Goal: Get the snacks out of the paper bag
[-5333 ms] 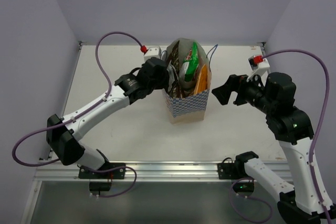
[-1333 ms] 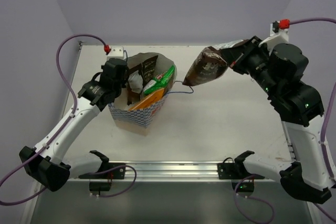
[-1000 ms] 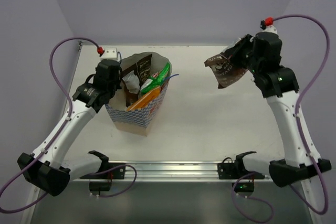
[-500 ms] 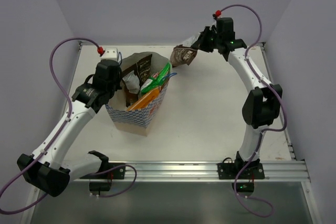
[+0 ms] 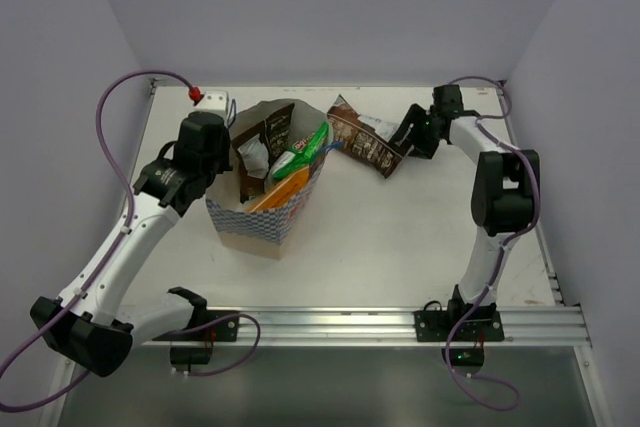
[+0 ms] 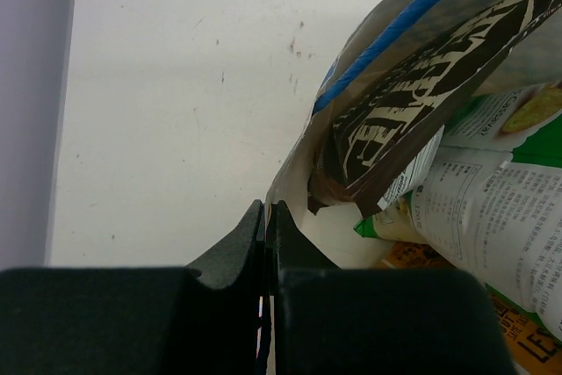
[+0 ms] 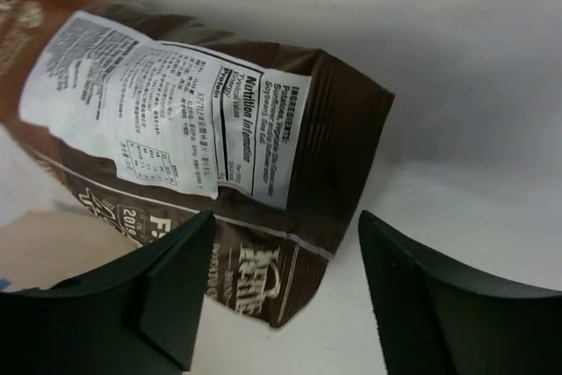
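Observation:
The paper bag [image 5: 262, 215] stands left of centre, tilted, mouth open. In it are a dark brown packet [image 5: 272, 129], the green-and-white packet [image 5: 306, 149] and the orange packet [image 5: 281, 187]. My left gripper [image 5: 226, 152] is shut on the bag's far-left rim [image 6: 297, 164]; the left wrist view shows the brown packet [image 6: 421, 103], green packet [image 6: 500, 208] and orange packet [image 6: 522, 331] inside. The second dark brown packet [image 5: 364, 142] lies flat on the table right of the bag's mouth. My right gripper [image 5: 403, 139] is open at its right end; its fingers [image 7: 176, 287] straddle the packet's edge [image 7: 202, 129].
A blue cord handle [image 5: 334, 144] hangs from the bag's rim beside the lying packet. The table's back edge meets the wall just behind both grippers. The right arm [image 5: 500, 187] stretches along the table's right side.
My right arm swung the dark brown packet from high on the right down to the table beside the bag's mouth and opened on it. The left gripper kept its hold on the bag.

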### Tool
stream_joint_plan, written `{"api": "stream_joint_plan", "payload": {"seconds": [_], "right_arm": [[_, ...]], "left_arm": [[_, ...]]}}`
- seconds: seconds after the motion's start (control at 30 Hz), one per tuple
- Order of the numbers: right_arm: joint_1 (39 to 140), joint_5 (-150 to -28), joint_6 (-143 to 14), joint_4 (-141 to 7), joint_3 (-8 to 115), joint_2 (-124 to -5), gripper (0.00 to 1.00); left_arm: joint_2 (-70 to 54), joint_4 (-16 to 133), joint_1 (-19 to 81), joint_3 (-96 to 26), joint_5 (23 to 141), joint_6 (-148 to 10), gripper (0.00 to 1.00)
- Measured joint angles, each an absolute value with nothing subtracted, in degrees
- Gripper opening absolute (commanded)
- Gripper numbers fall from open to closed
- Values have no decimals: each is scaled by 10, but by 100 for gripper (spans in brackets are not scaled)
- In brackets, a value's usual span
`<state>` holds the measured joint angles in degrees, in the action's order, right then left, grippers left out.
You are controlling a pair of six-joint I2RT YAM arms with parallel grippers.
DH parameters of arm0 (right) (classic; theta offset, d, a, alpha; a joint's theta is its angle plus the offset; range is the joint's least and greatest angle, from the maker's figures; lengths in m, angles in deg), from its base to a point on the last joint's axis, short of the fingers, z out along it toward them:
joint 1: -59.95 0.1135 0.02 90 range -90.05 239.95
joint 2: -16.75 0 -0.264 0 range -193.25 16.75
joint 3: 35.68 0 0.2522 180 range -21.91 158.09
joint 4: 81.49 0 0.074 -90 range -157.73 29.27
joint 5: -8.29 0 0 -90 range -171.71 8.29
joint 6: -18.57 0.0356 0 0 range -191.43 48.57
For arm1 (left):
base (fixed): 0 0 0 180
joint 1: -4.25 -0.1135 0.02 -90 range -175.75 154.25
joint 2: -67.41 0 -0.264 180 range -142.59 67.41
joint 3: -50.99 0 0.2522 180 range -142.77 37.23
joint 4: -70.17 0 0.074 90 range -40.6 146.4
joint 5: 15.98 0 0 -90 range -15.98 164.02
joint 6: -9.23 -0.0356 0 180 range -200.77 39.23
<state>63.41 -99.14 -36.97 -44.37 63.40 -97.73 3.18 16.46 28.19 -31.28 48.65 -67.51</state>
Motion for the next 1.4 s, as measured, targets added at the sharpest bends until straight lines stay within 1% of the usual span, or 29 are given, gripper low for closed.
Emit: {"api": "stream_joint_plan", "payload": {"seconds": [0.03,0.13,0.2,0.3,0.37,0.47,0.67,0.8,1.07,1.17,1.4], "right_arm": [[631,-978,-370,-424,629,-974,81],[631,-930,-381,-369,617,-942,88],[633,-909,-390,-338,614,-901,89],[645,-881,-413,-296,619,-798,89],[666,-872,-428,-272,645,-730,89],[726,-869,-439,-261,704,-649,90],[868,-887,-410,-264,780,-570,90],[920,-889,-365,-273,796,-574,90],[1010,-887,-269,-296,839,-688,90],[1030,-884,-228,-299,832,-722,90],[1060,-868,-154,-325,784,-752,87]], "left_arm": [[33,164,282,-315,491,-681,0],[39,164,282,-319,501,-695,0],[44,164,282,-321,505,-704,0],[48,165,282,-323,512,-715,0],[48,165,282,-323,514,-720,0],[48,165,282,-323,517,-727,0],[47,165,282,-326,537,-729,0],[43,165,281,-342,554,-729,0],[21,164,281,-377,580,-730,0],[19,164,281,-379,587,-730,0],[19,164,282,-379,595,-729,0]]}}
